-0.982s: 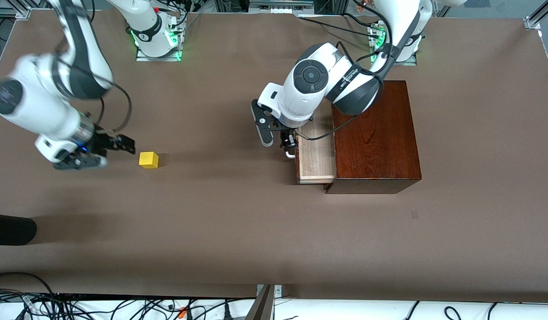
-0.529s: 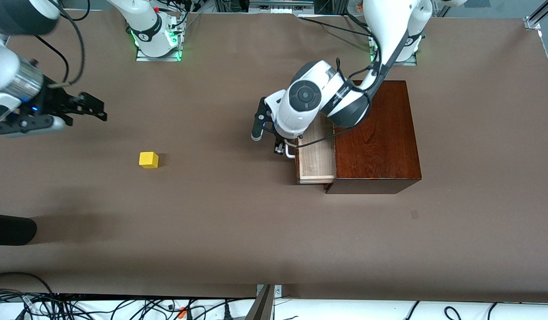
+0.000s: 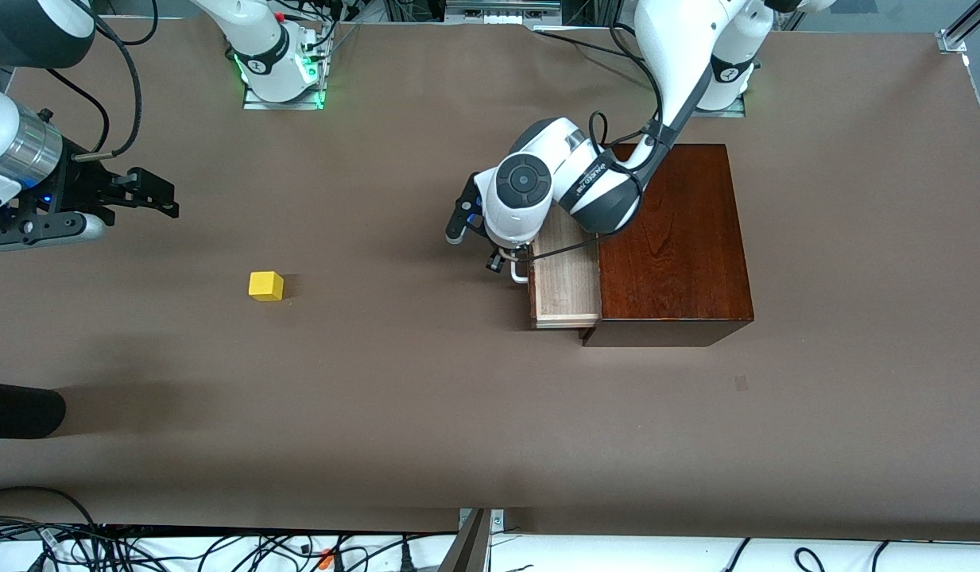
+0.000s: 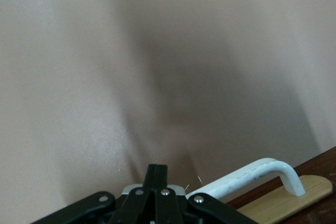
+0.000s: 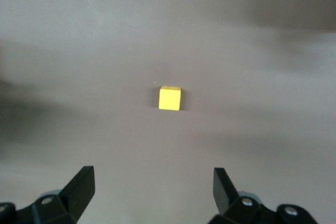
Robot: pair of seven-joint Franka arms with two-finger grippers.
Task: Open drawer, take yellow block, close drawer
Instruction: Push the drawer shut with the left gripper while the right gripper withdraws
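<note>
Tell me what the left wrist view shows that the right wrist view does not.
Left wrist view only: the white U-shaped bar handle on a pale-wood plate on the dark-brown drawer front, with the left gripper shut beside it, gripping nothing. Right wrist view only: the small bright yellow block lying on the table below the open right gripper. Both share the bare brown table surface.

right gripper [image 3: 152, 195]: lifted away from yellow block [image 3: 266, 286], now up toward right arm's end | left gripper [image 3: 501, 260]: fingers closed, shifted slightly at drawer [image 3: 567, 274] handle [image 3: 520, 276]
</note>
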